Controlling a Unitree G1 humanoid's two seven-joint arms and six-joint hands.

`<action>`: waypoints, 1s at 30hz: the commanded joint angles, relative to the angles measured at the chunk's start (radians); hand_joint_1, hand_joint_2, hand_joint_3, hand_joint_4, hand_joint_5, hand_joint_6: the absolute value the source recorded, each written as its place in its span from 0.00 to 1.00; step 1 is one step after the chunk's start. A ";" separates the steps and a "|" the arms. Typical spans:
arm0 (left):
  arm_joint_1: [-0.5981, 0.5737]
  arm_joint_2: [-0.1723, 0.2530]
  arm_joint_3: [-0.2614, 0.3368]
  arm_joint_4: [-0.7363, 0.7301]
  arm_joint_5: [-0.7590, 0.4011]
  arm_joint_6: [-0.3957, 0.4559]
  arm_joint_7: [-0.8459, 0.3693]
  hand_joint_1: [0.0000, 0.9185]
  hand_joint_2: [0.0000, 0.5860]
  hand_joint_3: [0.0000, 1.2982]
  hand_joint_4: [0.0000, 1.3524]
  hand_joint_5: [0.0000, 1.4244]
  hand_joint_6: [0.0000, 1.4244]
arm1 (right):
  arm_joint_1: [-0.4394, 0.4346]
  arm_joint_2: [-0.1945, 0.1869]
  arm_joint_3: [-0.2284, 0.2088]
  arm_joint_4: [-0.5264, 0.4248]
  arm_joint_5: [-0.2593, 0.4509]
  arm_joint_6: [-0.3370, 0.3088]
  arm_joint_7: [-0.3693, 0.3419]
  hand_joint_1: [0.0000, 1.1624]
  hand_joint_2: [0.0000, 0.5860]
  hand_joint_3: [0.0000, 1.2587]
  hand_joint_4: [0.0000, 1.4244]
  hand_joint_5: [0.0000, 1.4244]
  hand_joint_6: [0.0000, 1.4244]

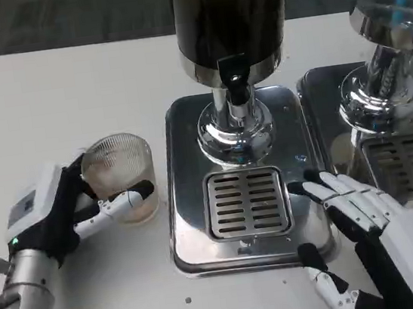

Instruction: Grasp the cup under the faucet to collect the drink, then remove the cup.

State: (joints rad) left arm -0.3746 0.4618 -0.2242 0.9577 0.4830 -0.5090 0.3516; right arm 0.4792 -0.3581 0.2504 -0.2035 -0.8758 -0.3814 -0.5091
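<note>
left hand (50, 213) fingers wrapped round ribbed clear cup (122, 177) on counter (54, 98) left of drip tray (247, 202), not under faucet (234, 74); likely rigid, light, slippery, side-wall grip suits; right hand (369, 232) fingers spread, holding nothing

1. The cup (120, 176) stands on the tabletop (47, 99), just left of the dispenser's tray (190, 202).
2. The faucet (235, 74) is above the tray's grate (246, 202).
3. A second dispenser (388, 62) stands to the right.
</note>
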 commanded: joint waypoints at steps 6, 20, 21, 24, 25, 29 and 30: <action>0.009 -0.031 -0.023 0.097 0.020 -0.081 0.098 0.23 0.15 0.36 0.45 0.60 0.76 | 0.019 0.007 -0.015 -0.015 0.011 0.002 0.005 0.27 0.82 0.20 0.11 0.12 0.15; 0.031 -0.043 -0.034 0.140 0.050 -0.127 0.299 0.29 0.20 0.46 0.58 0.73 0.89 | 0.022 0.003 -0.026 -0.018 0.026 -0.009 0.010 0.28 0.82 0.21 0.12 0.12 0.15; 0.033 -0.041 -0.033 0.138 0.050 -0.129 0.306 0.29 0.20 0.47 0.58 0.73 0.89 | 0.022 0.003 -0.026 -0.018 0.026 -0.010 0.009 0.28 0.82 0.21 0.12 0.12 0.15; 0.042 -0.028 -0.027 0.123 0.050 -0.142 0.331 0.30 0.21 0.47 0.59 0.74 0.89 | 0.021 0.005 -0.026 -0.019 0.028 -0.011 0.006 0.28 0.82 0.21 0.13 0.12 0.15; 0.047 -0.023 -0.025 0.115 0.050 -0.148 0.340 0.30 0.21 0.47 0.59 0.74 0.89 | 0.021 0.007 -0.026 -0.019 0.029 -0.012 0.005 0.28 0.82 0.21 0.13 0.12 0.15; 0.072 -0.003 -0.010 0.069 0.046 -0.175 0.368 0.30 0.21 0.47 0.59 0.74 0.89 | 0.022 0.010 -0.025 -0.017 0.034 -0.012 0.005 0.28 0.82 0.21 0.13 0.12 0.15; 0.079 0.002 -0.006 0.056 0.046 -0.179 0.372 0.30 0.21 0.47 0.59 0.74 0.89 | 0.022 0.011 -0.025 -0.016 0.035 -0.013 0.005 0.28 0.82 0.21 0.13 0.12 0.15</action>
State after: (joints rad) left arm -0.3092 0.4381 -0.2495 1.0598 0.5267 -0.6490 0.6854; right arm 0.4971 -0.3526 0.2316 -0.2087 -0.8555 -0.3818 -0.5037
